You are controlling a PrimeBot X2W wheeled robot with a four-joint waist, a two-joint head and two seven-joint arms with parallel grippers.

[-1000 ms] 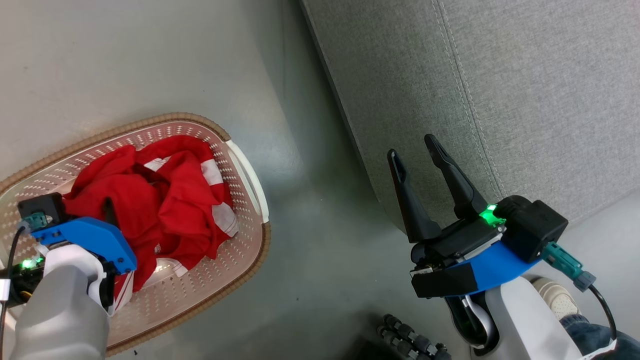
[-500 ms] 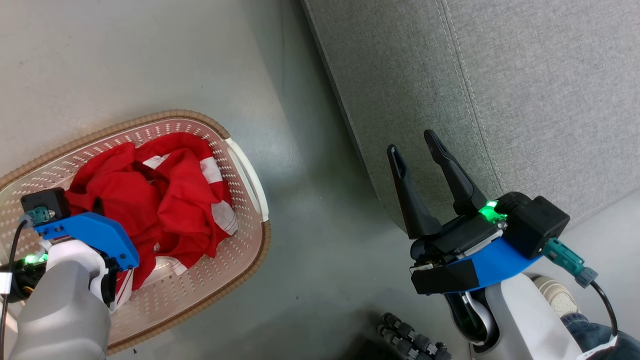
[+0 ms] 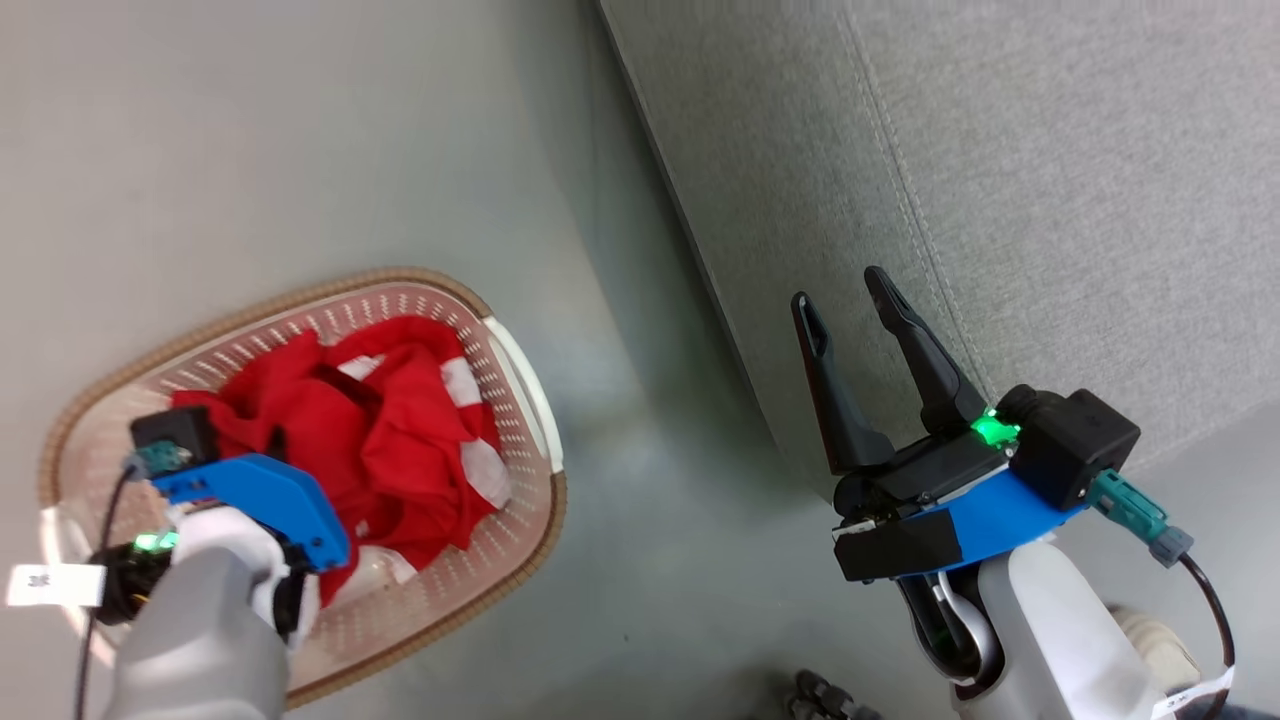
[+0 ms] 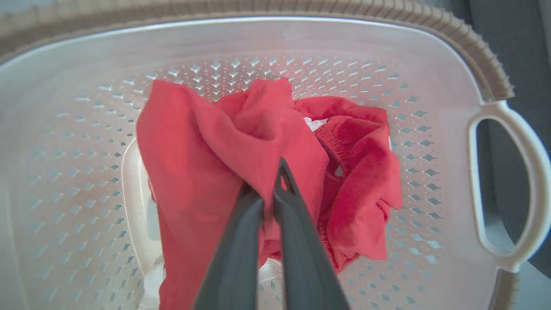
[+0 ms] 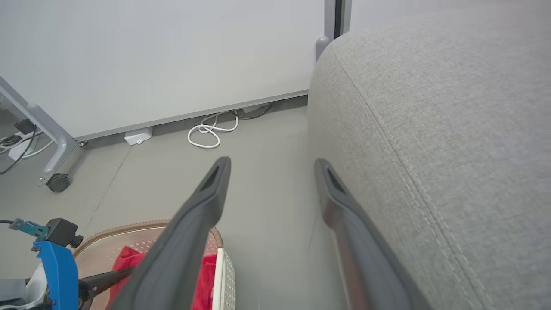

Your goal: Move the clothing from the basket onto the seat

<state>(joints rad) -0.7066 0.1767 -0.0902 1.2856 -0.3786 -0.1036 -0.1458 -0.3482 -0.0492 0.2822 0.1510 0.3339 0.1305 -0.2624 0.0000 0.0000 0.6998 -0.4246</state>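
Your left gripper [image 4: 266,178] has its two slim dark fingers pinched together on a fold of the clothing [image 4: 206,142], soft bright red fabric bunched into crumpled ridges, with a gathered hem and a speck of white showing. The heap sits inside the basket [image 4: 434,142], smooth cream plastic pierced with rows of small diamond holes, with a looped handle at one end and a brown woven-look rim. Your right gripper [image 3: 842,290] hangs with its tapered fingers spread apart and empty by the edge of the seat [image 3: 1080,180], a coarse grey weave with a stitched seam and rounded corner. The smooth grey floor [image 3: 300,130] lies between basket and seat.
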